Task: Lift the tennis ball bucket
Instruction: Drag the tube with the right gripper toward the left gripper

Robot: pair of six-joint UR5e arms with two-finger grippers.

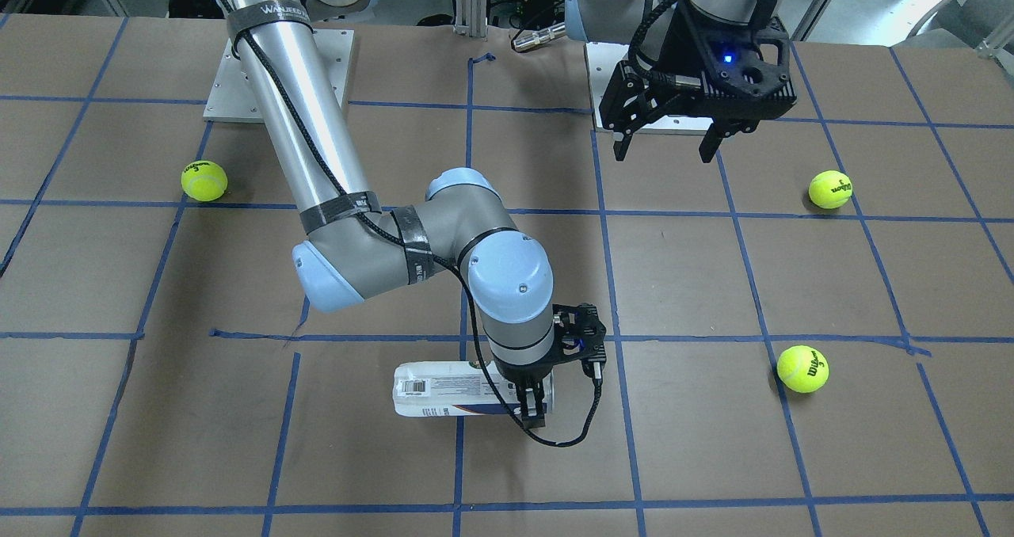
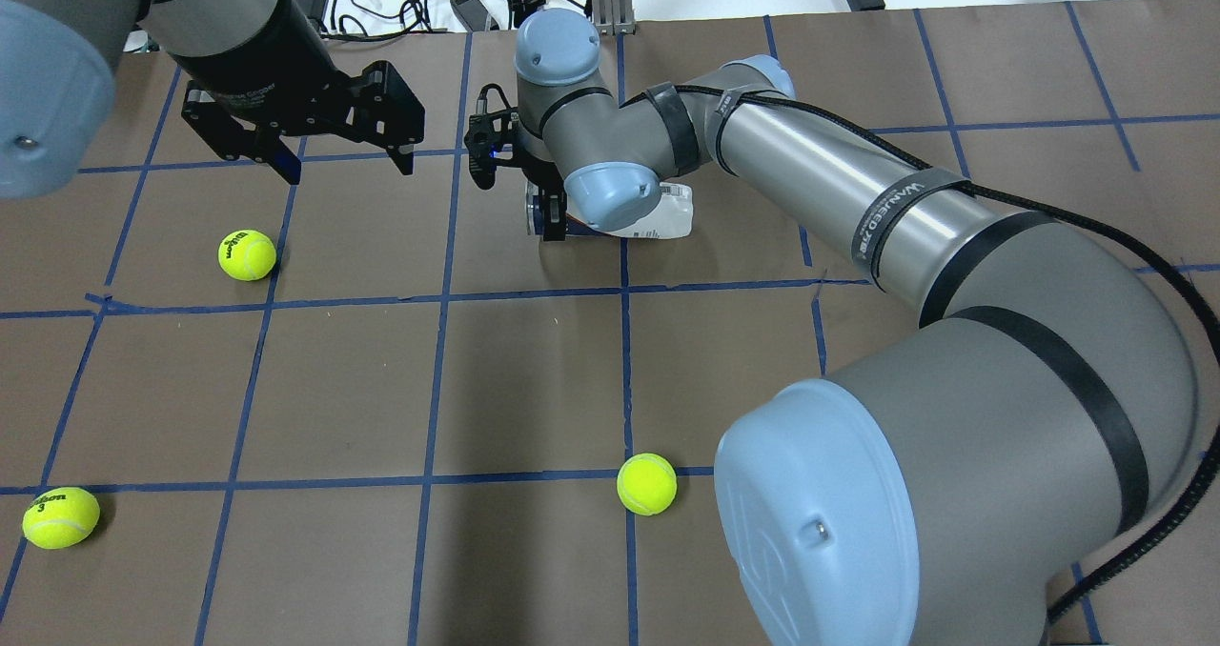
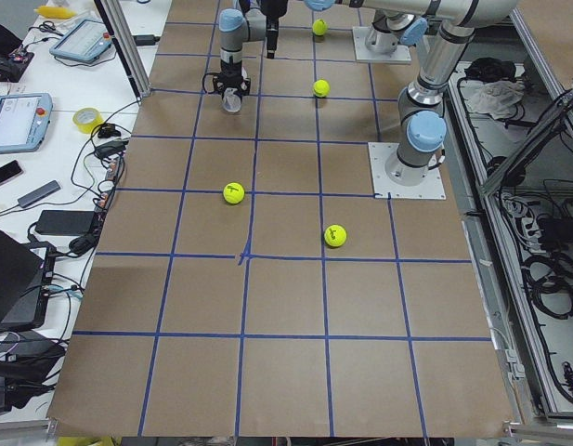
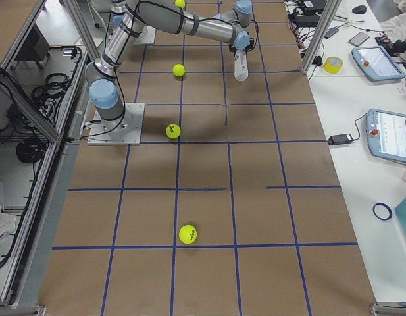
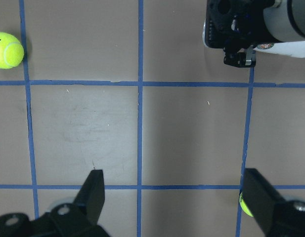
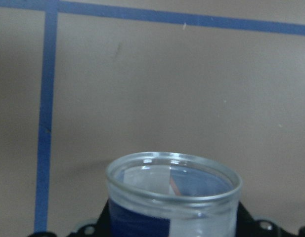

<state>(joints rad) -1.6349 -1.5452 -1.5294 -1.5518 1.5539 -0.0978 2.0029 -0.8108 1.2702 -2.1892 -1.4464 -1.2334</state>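
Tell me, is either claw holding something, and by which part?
The right gripper holds the tennis ball bucket near its open end, lifted off the table. The left gripper is open and empty.

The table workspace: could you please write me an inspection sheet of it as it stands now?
Surface: brown table with a blue tape grid.
Job's things: tennis ball bucket on its side in the right gripper, lifted off the table.
Clutter: four loose tennis balls, all apart from the bucket.
Grippers: right gripper holds the bucket near its open end; left gripper open, hovering, holding nothing.
Cables: black cable strapped along the right arm, looping beside the bucket.
Surroundings: side bench with teach pendants and a yellow tape roll.
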